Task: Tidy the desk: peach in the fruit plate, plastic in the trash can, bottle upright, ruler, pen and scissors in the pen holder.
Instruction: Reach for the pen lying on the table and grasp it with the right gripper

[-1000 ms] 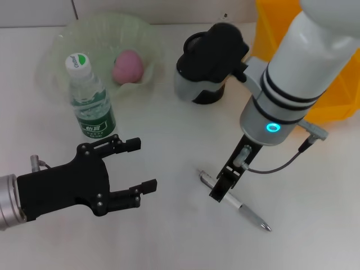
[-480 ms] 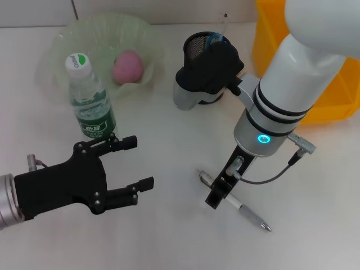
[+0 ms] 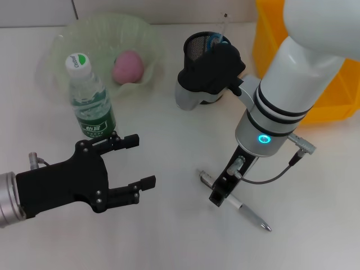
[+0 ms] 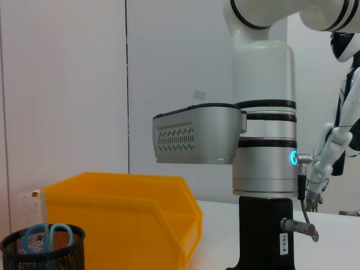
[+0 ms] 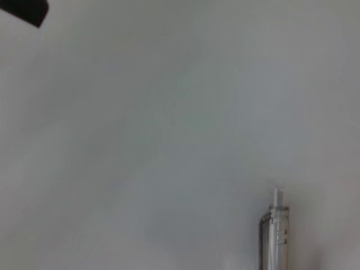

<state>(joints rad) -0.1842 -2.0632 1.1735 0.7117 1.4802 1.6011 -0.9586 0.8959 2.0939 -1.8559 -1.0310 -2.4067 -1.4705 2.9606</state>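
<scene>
The silver pen (image 3: 247, 212) lies on the white desk, and its end shows in the right wrist view (image 5: 274, 236). My right gripper (image 3: 220, 193) stands right over the pen's upper part. My left gripper (image 3: 138, 163) is open and holds nothing, low at the near left just below the bottle (image 3: 90, 98), which stands upright. A pink peach (image 3: 128, 66) sits in the green fruit plate (image 3: 62, 42). The black mesh pen holder (image 3: 197, 46) holds blue scissors (image 3: 216, 39) and a clear ruler (image 3: 226, 19); the left wrist view also shows the holder (image 4: 42, 250), scissors (image 4: 48, 233) and ruler (image 4: 34, 208). The bottle is plastic.
A yellow bin (image 3: 264, 39) stands at the back right, behind my right arm, and the same yellow bin (image 4: 129, 219) appears in the left wrist view. My right arm's silver forearm housing (image 3: 185, 95) hangs close beside the pen holder.
My right arm swung off the pen holder, uncovering its rim and the scissors. Its gripper shifted slightly over the pen. The pen and the left gripper stayed put.
</scene>
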